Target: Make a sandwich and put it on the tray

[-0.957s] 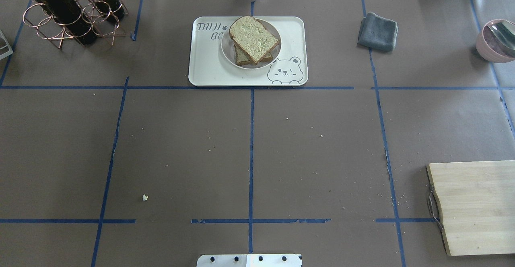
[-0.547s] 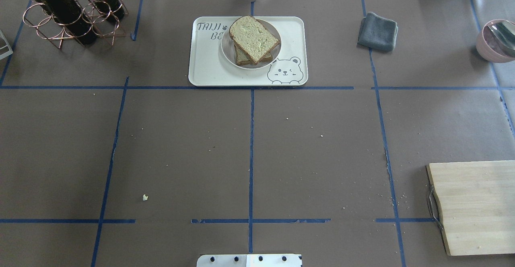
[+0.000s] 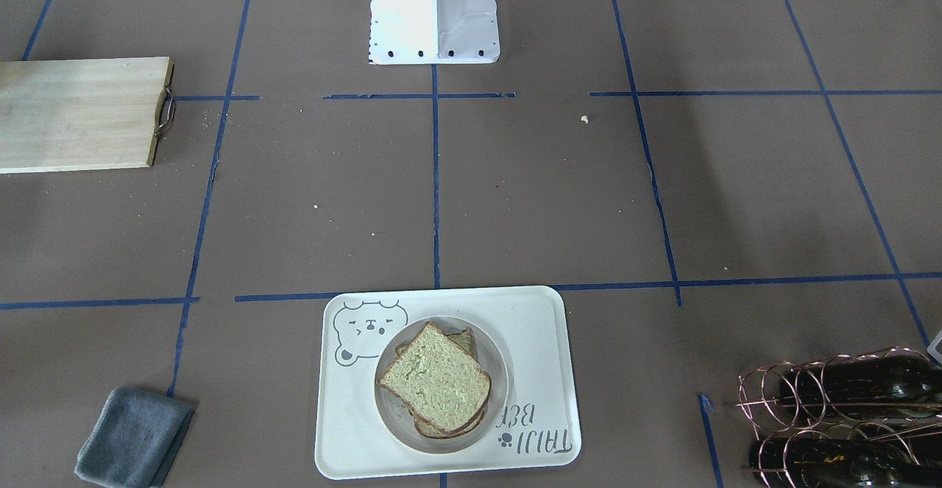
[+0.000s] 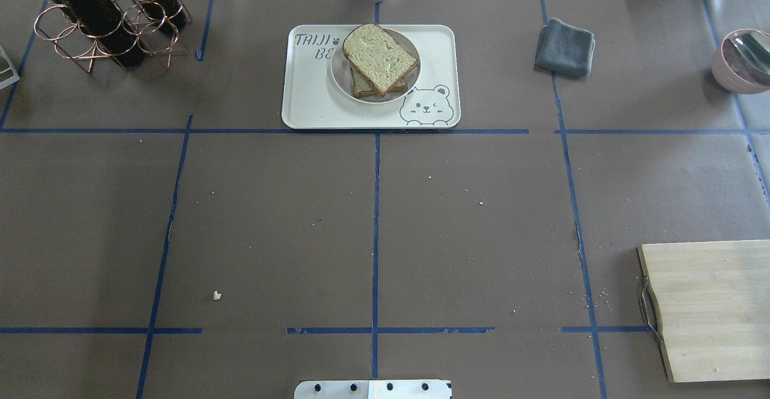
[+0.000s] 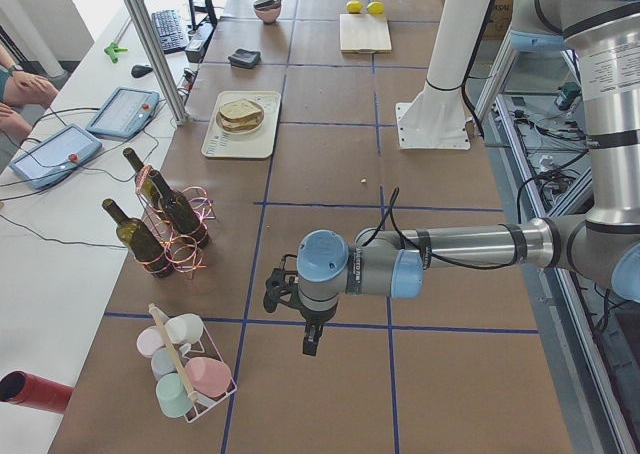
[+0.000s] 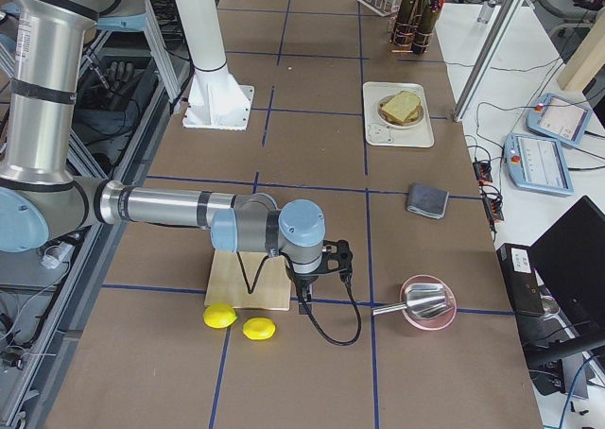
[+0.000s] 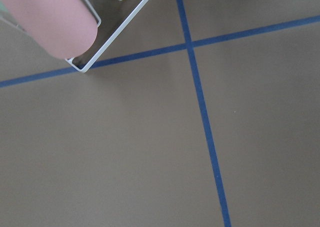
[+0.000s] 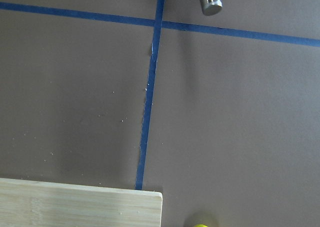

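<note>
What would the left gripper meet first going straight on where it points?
Likely the left gripper meets bare table paper by the blue tape crossing; the cup rack lies aside.

The top slice of the sandwich (image 4: 380, 56) covered the slices under it, so whatever lay between them was hidden. The plate (image 4: 338, 78) blocked the end of the lettering on the tray (image 4: 307, 105). The cutting board (image 4: 710, 309) and the pink bowl (image 4: 725, 75) ran off the overhead view's right edge. The left gripper (image 5: 272, 294) and right gripper (image 6: 303, 285) appeared only in the side views, too small to judge their jaws. Only a sliver of a lemon (image 8: 199, 225) showed at the right wrist view's bottom edge.
</note>
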